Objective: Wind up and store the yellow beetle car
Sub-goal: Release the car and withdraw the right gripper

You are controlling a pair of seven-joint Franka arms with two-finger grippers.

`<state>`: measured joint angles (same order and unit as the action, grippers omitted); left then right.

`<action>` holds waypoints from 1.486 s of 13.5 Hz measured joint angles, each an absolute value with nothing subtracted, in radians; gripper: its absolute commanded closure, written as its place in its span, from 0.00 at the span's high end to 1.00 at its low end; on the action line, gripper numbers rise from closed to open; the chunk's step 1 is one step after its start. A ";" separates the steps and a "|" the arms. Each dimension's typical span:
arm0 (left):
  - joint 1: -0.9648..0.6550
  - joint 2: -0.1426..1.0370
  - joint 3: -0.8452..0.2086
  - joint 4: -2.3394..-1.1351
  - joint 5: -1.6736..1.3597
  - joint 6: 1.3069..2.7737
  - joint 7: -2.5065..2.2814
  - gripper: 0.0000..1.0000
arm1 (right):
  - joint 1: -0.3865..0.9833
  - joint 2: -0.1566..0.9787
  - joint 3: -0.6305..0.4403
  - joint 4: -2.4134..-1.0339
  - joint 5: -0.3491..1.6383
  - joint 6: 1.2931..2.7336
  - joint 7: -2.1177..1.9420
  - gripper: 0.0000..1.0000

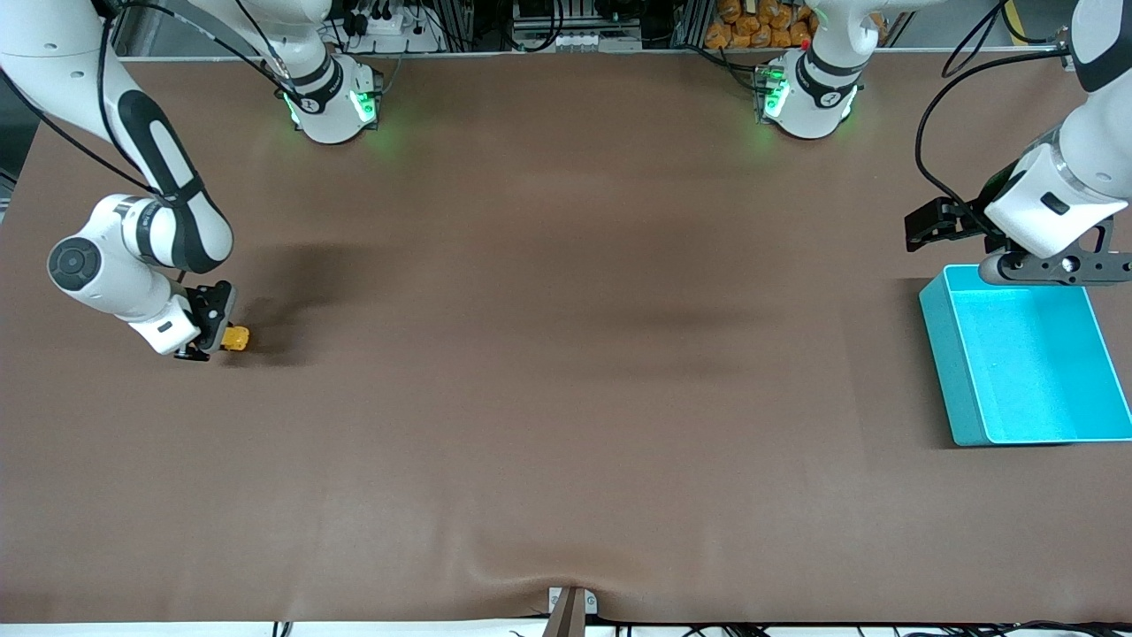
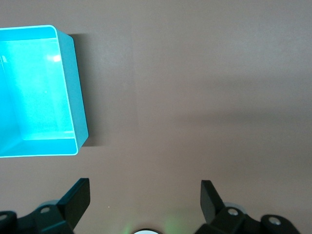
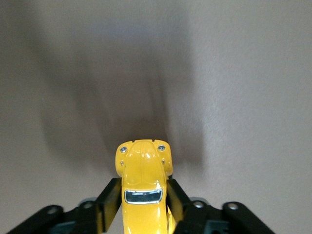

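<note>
The yellow beetle car (image 1: 235, 338) sits low at the brown table near the right arm's end. My right gripper (image 1: 212, 334) is opening around it. In the right wrist view the car (image 3: 143, 187) fills the gap between the black fingers (image 3: 108, 201), its rounded nose pointing away from the wrist. The turquoise bin (image 1: 1026, 364) stands at the left arm's end and holds nothing. My left gripper (image 1: 1057, 268) is open and empty over the table beside the bin's rim. In the left wrist view the gripper (image 2: 145, 197) has its fingers wide apart, with the bin (image 2: 73, 92) off to one side.
The brown table cover (image 1: 566, 354) stretches bare between the car and the bin. A small grey bracket (image 1: 570, 606) sits at the table edge nearest the front camera. Both arm bases (image 1: 332, 102) stand along the table's edge farthest from the front camera.
</note>
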<state>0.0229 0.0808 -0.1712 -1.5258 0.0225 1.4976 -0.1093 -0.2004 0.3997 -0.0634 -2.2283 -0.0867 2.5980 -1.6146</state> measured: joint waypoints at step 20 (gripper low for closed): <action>0.027 0.093 -0.166 -1.531 0.022 1.515 -0.109 1.00 | -0.301 0.399 -0.056 -1.479 -0.011 1.727 -1.677 1.00</action>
<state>0.0267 0.0928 -0.1657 -1.5308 0.0225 1.5148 -0.1093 -0.3009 0.3986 -0.0562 -1.4794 -0.0114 1.7268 -1.6772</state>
